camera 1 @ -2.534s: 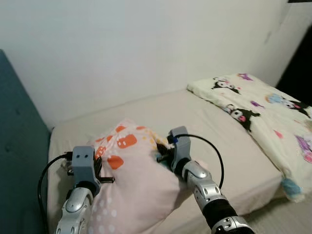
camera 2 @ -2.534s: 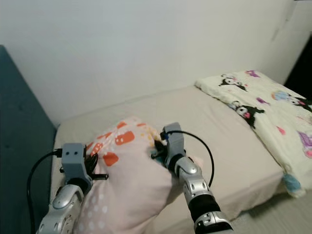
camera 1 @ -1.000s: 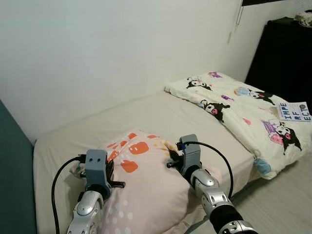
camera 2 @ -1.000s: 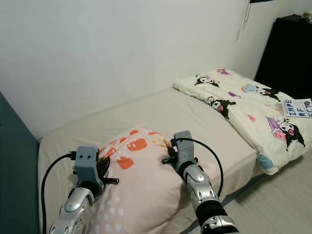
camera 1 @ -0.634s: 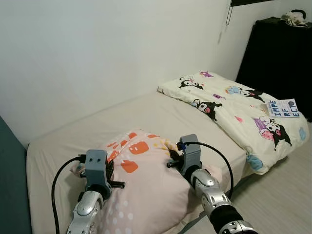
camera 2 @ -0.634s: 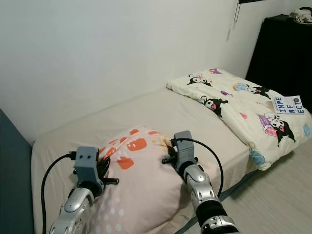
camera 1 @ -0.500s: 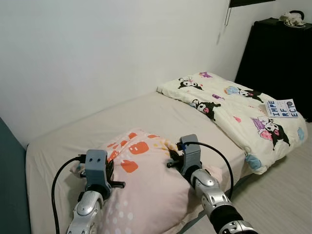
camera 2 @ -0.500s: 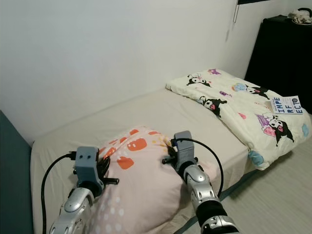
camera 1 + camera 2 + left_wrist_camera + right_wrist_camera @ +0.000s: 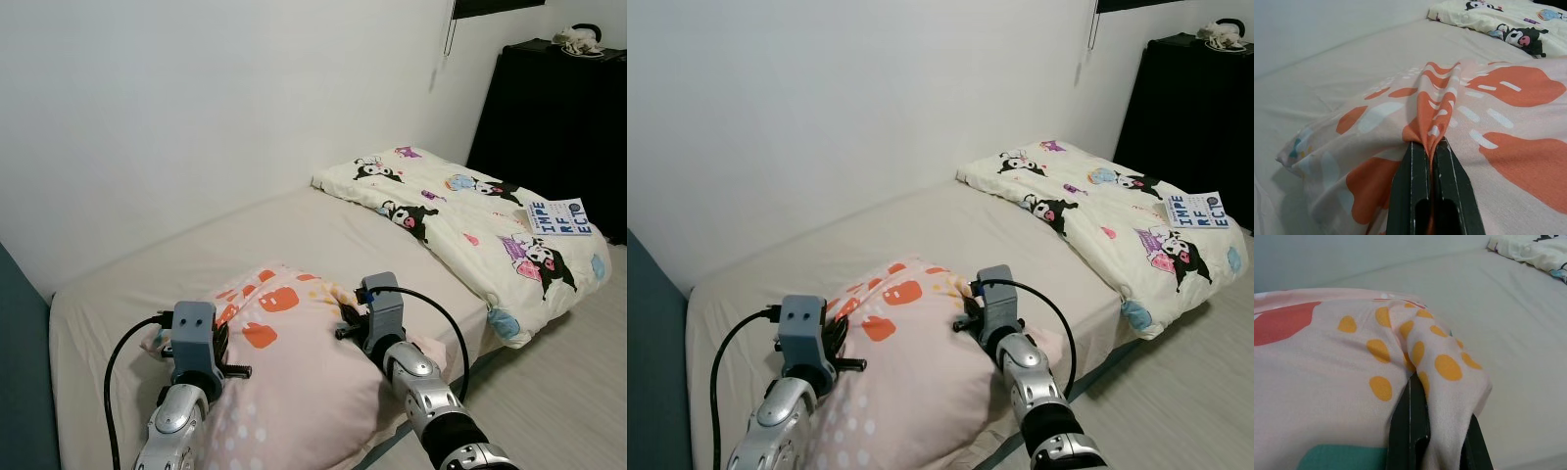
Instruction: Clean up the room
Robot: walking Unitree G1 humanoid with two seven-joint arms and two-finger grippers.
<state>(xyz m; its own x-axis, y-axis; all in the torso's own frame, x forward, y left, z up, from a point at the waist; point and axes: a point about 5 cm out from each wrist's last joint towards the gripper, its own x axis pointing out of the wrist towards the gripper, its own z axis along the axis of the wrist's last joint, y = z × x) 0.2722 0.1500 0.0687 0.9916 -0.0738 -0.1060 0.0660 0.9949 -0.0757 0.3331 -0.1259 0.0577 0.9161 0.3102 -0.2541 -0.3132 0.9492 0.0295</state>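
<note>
Pillow (image 9: 294, 362) at bed's (image 9: 294, 240) near edge; blanket (image 9: 470, 220) far right.

Both silver arms reach forward, left tool (image 9: 1431, 147) and right tool (image 9: 1422, 382) each pinched tight on a fold of cloth.

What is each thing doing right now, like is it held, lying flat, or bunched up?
Pillow: held at both sides, fabric pinched into folds.
Left gripper: shut on the pillow.
Right gripper: shut on the pillow.
Bed: sheet smooth, bare in the middle.
Cartoon blanket: spread over the bed's far end, edge hanging off.
</note>
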